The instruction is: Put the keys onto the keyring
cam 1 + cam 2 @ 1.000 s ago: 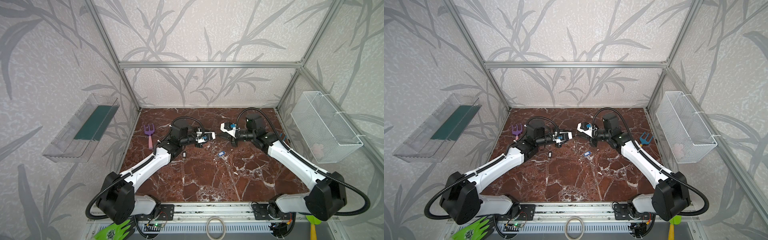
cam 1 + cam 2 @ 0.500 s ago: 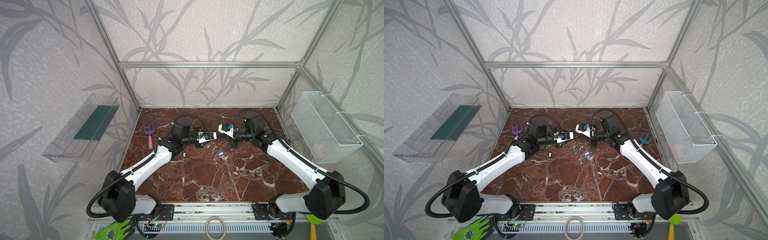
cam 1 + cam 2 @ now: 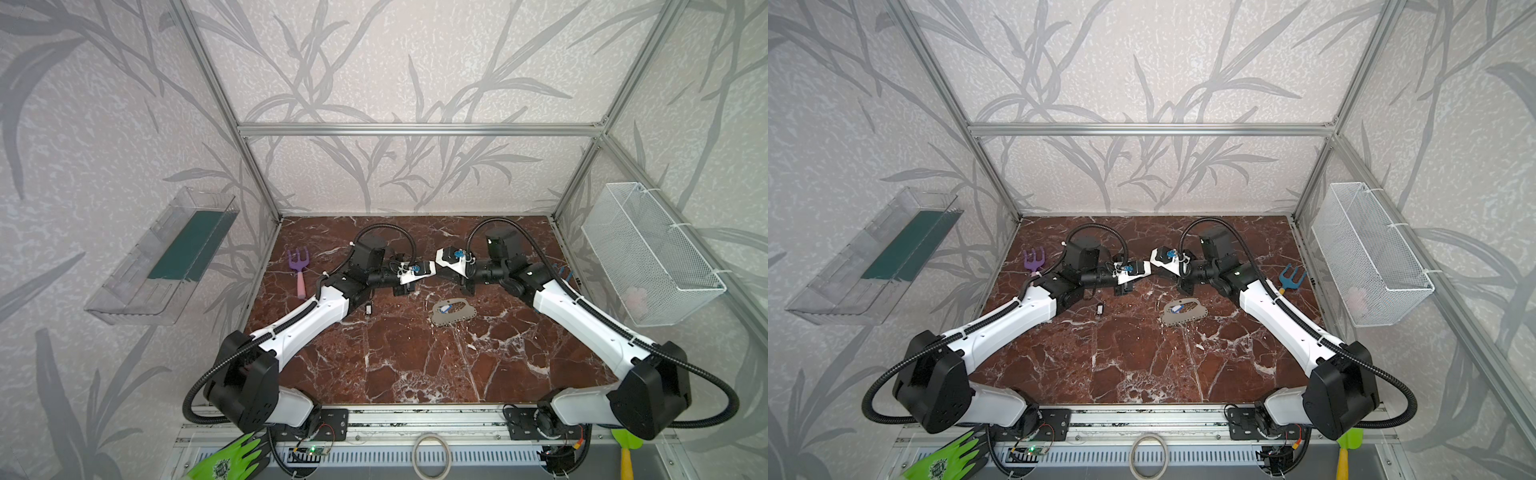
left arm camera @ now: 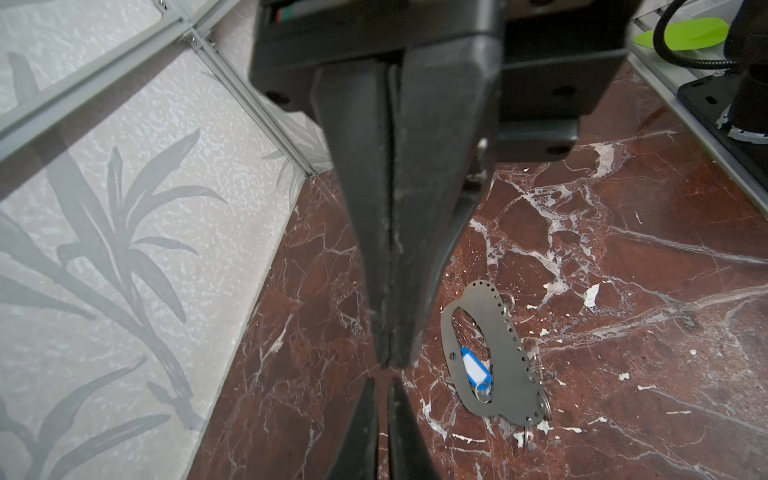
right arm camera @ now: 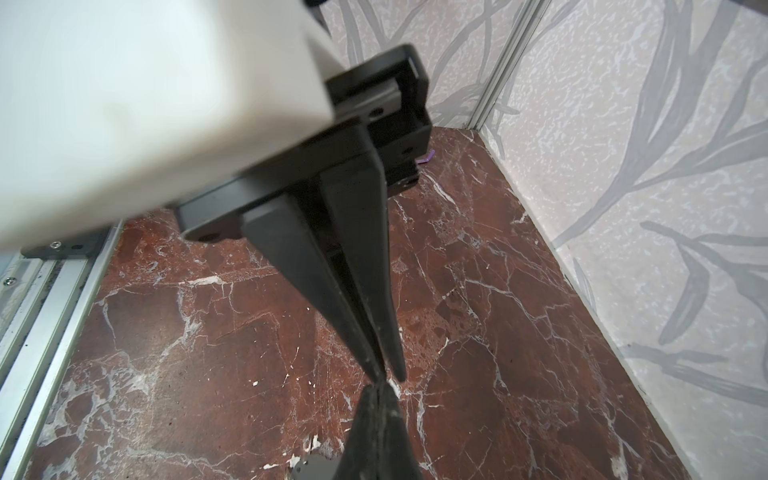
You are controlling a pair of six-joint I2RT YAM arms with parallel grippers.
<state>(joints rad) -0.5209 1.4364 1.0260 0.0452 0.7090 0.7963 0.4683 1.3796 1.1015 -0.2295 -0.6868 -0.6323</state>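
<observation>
Bright, even light; soft shadows; wrist views blurred up close.

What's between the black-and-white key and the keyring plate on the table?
Nothing but bare marble tabletop separates the black-and-white key from the keyring. That shows in both top views.

Both arms same build: left arm, right arm. White shell links w/ rows of small dark screw holes, blk joints. Big boxy blk shoulder blocks at near end. Blk corrugated hose loops off each block; 2nd hose curves above each wrist. Thin white cable ties on forearms. White angular wrist housings, blue bit on top. Ends: left gripper & right gripper, matte blk tapered wedge fingers, scuffed edges, blk mount w/ screw holes.
</observation>
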